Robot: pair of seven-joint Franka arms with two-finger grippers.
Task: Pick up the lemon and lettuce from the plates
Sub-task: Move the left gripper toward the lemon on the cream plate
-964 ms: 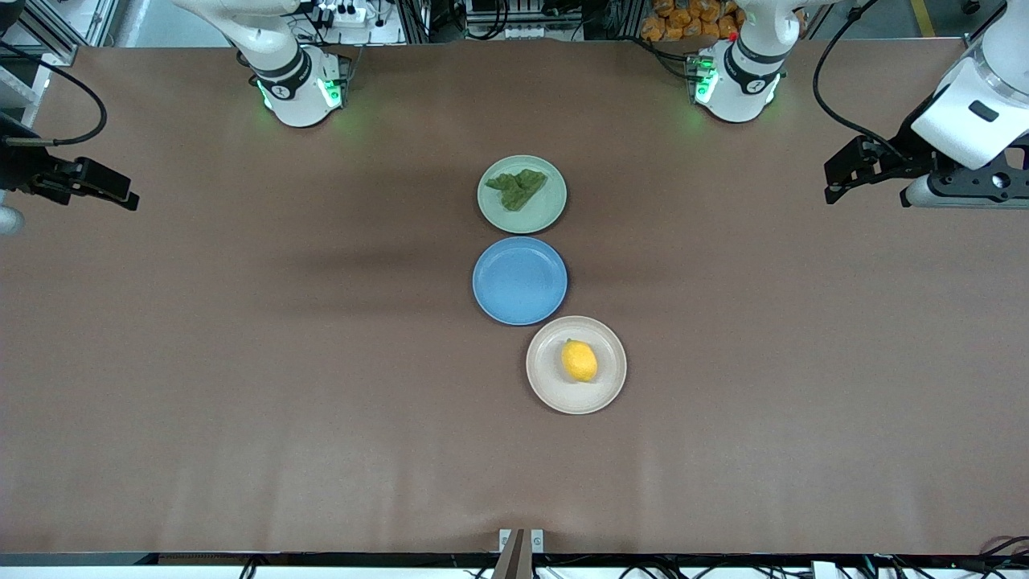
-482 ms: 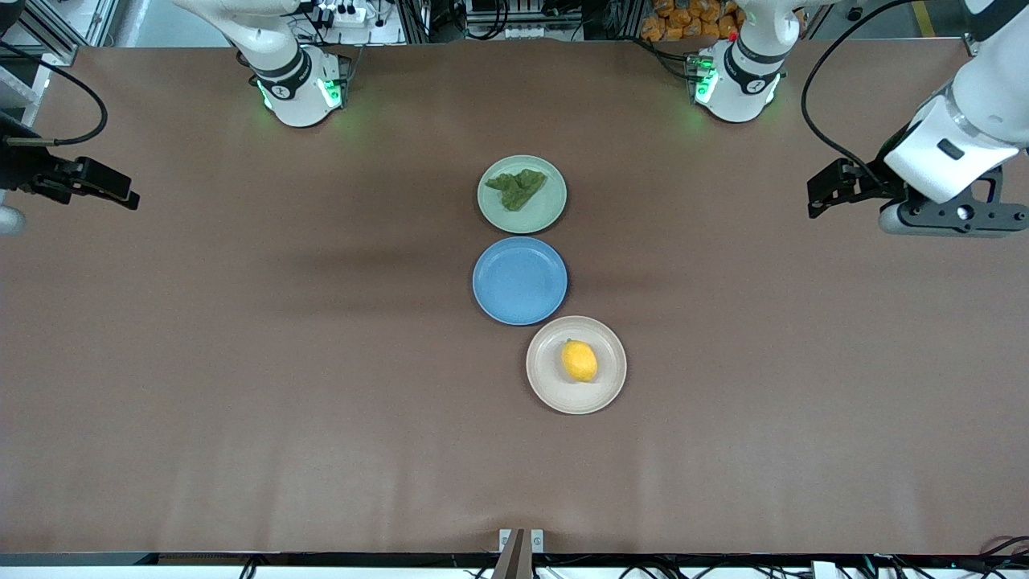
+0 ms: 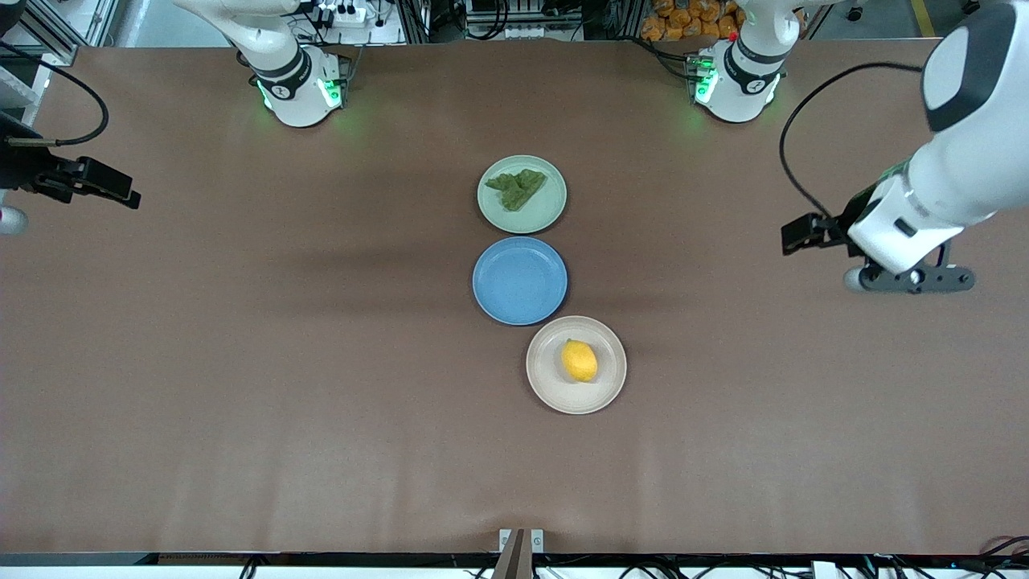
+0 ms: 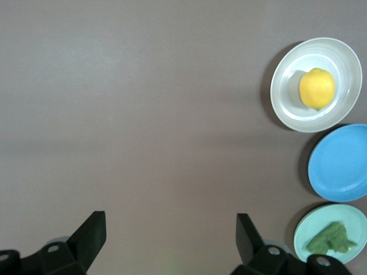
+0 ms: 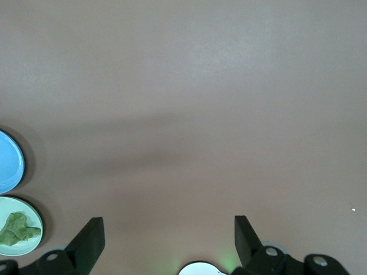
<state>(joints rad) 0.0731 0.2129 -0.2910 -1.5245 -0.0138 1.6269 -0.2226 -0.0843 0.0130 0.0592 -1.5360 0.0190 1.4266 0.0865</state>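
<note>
1. Front view: lettuce (image 3: 516, 188) on the mint green plate (image 3: 547, 213); lemon (image 3: 579, 360) on the beige plate (image 3: 555, 390), nearest the camera; blue plate (image 3: 519, 281) between them. Left gripper (image 3: 792, 238) and right gripper (image 3: 129, 197) hang over bare table (image 3: 241, 362), at opposite ends.
2. Left wrist view: fingers (image 4: 90, 232) spread wide, empty.
3. Right wrist view: fingers (image 5: 89, 236) spread wide, empty.

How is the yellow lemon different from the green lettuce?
The lemon is bright yellow, smooth and plump; the lettuce is dull green, wrinkly and flat. The lemon lies on the cream plate, nearest the front camera; the lettuce lies on the mint plate, farthest from it. Neither is touched by a tool.
</note>
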